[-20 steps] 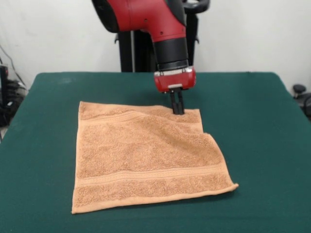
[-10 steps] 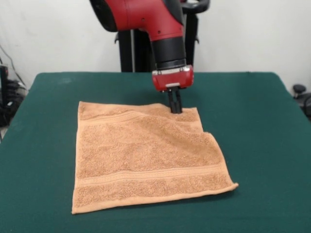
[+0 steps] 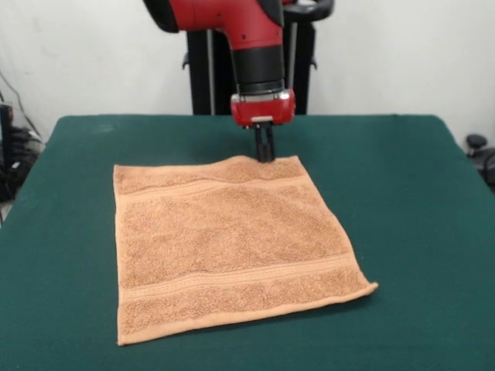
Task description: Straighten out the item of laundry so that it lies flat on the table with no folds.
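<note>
The orange-tan terry towel lies spread on the dark green table, nearly square, with woven band stripes near its far and near edges. Its near right corner lifts slightly off the table. My gripper hangs from the red arm and sits at the towel's far edge, right of the middle. Its two black fingers are pressed together on the towel's edge, which rises in a small bump there. No white tag shows.
The robot's black pedestal stands behind the table's far edge. Cables and dark equipment sit off the table's left side, and a dark object off its right side.
My gripper has moved toward the far side and a little left, pulling the towel's far edge with it. The folded step at the towel's far right corner has flattened out.
</note>
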